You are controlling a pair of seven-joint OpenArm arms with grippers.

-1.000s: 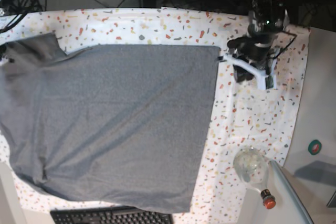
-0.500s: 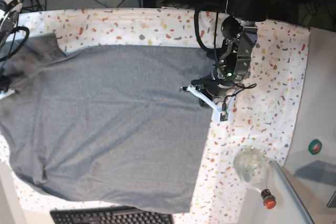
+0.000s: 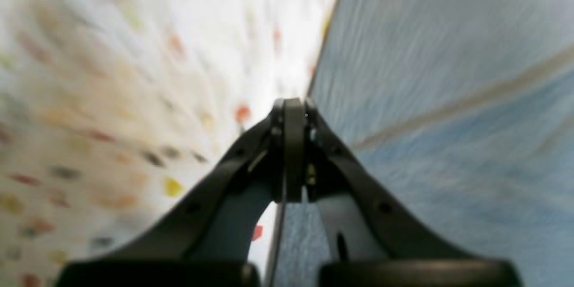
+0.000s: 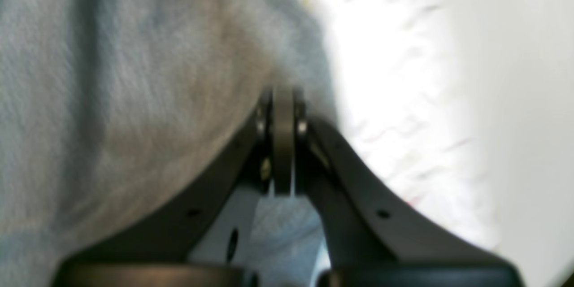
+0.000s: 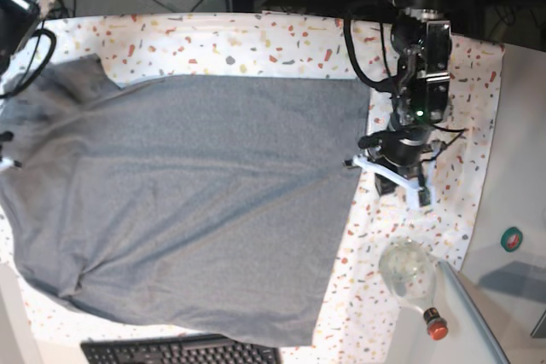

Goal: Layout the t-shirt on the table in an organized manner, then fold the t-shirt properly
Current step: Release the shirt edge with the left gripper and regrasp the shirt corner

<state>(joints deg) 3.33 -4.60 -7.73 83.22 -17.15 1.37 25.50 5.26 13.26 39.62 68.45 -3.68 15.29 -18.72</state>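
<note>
Left wrist view – left gripper (image 3: 293, 112): jaws pressed together at the tip, right over the edge of the t-shirt (image 3: 448, 98); the blur hides whether cloth is pinched between them.
Left wrist view – t-shirt: grey fabric fills the right half, its edge running up the middle of the frame.
Left wrist view – counter (image 3: 112, 76): white speckled cloth on the left half, blurred.
Right wrist view – right gripper (image 4: 283, 98): jaws closed, tip against the grey cloth near its edge; a pinch cannot be told.
Right wrist view – t-shirt (image 4: 134, 76): covers the left and middle, softly creased.
Right wrist view – counter (image 4: 394, 76): pale strip to the right.
Base view – t-shirt (image 5: 188, 202): spread nearly flat across the counter (image 5: 256, 40).
Base view – left gripper (image 5: 358, 162): at the shirt's right edge.
Base view – keyboard (image 5: 171, 352): black, at the bottom edge.
Base view – bottle (image 5: 412, 277): clear, red-capped, lower right.
</note>
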